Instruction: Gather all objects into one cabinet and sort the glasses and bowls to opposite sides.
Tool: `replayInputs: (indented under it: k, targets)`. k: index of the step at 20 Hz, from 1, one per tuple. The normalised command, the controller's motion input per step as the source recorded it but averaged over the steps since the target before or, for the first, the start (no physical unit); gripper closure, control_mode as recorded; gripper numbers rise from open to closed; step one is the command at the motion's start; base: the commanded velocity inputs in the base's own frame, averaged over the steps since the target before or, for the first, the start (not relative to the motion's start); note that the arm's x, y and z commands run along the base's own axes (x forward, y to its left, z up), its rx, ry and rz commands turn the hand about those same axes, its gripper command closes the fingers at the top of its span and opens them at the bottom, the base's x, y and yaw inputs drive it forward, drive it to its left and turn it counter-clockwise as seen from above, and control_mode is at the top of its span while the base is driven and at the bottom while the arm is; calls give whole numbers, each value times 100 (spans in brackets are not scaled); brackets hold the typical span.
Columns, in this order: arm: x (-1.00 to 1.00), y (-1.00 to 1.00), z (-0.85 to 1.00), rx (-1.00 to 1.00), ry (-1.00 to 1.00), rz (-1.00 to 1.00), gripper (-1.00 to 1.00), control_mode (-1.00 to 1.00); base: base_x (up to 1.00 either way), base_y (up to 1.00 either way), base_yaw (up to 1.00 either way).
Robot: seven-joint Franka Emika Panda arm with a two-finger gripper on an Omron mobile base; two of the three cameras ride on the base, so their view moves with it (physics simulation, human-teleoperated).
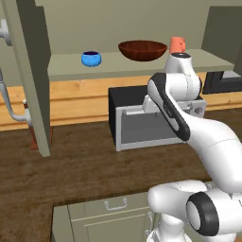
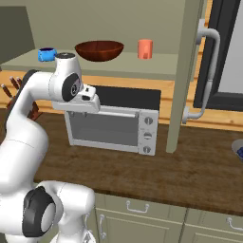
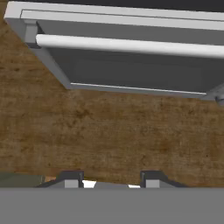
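Looking through the left base view, I take the toaster oven (image 1: 142,124) on the wooden counter (image 1: 85,170) as my landmark. Above it runs the pale cabinet shelf (image 1: 71,66). On that shelf, up and left of the oven, sits the blue bowl (image 1: 91,58). The brown bowl (image 1: 142,50) stands above the oven's middle, apart from the blue one. An orange cup (image 1: 177,45) stands just right of the brown bowl, partly hidden by the arm. The open cabinet door (image 1: 33,75) hangs edge-on, well left of the oven.

Right base view: the same three pieces line the shelf above the oven (image 2: 114,124), with the blue bowl (image 2: 46,54) far left, partly behind the arm, the brown bowl (image 2: 99,50) in the middle and the orange cup (image 2: 145,49) to the right of it, none touching. The other door (image 2: 185,71), with its curved grey handle (image 2: 209,76), hangs right of the oven. The arm's wrist sits in front of the oven's upper left corner.

Hand view: the gripper (image 3: 109,183) hangs over bare counter wood in front of the oven's door and its pale bar handle (image 3: 131,46). I see the two fingertips (image 3: 70,180) set apart with nothing between them; the gripper is partly spread and empty.
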Motion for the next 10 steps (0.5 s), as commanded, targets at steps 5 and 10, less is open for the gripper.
replayInputs:
  k: [5, 10]
  targets:
    - [-42, 0, 14, 0, -1, 0, -100, -100, 0, 0, 0]
    - [-59, 0, 58, 0, -11, 0, -100, -100, 0, 0, 0]
